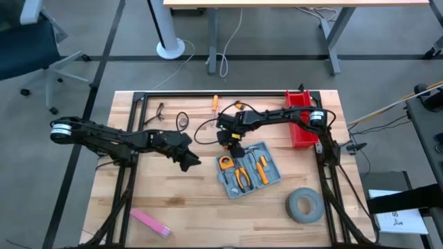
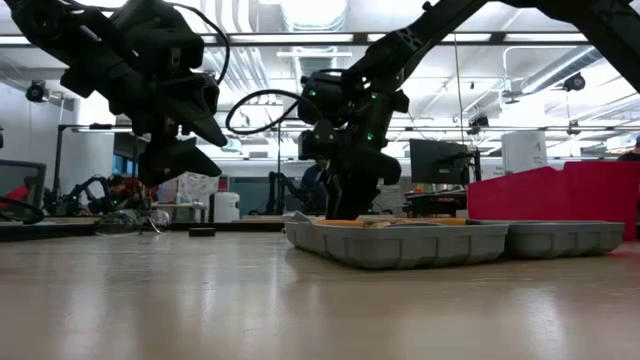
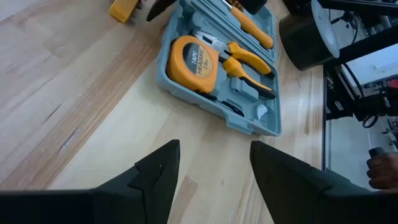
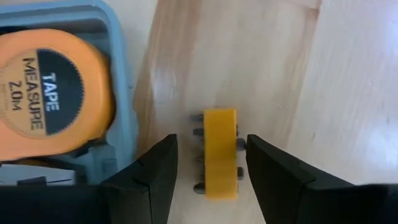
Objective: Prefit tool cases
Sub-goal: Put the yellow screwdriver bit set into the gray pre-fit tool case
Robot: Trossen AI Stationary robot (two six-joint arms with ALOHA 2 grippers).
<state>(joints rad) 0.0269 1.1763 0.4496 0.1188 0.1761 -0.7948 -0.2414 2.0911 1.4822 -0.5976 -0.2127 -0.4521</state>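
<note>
We see a pale wooden surface (image 1: 187, 200) edged by a dark frame, standing on a grey floor, with a blue chair (image 1: 28, 41) off one corner and another desk's legs beyond. On it lie a red bin (image 1: 300, 119), a grey tape roll (image 1: 304, 205), a pink bar (image 1: 151, 223) near the front edge and a small orange-handled tool (image 1: 214, 104) at the back. The low view looks across into a workshop with ceiling lights, monitors and benches.

The tool case (image 1: 248, 170) lies open and flat near the middle of the surface, toward the right arm's side. From above we make out orange tools in its recesses; the left wrist view shows them plainly: an orange tape measure (image 3: 194, 60), pliers (image 3: 245, 59) with orange grips and a hammer. Both wrist views show a small yellow bit holder (image 4: 221, 152) lying on the bare wood just beside the case's corner.

The right arm reaches from the bin side and bends down, its right claw (image 4: 210, 165) pointing at the surface and straddling the bit holder, fingers parted on either side and not touching it. The left arm stretches in low from the left; its left claw (image 1: 188, 160) hovers released, fingers spread, a little way short of the case.
</note>
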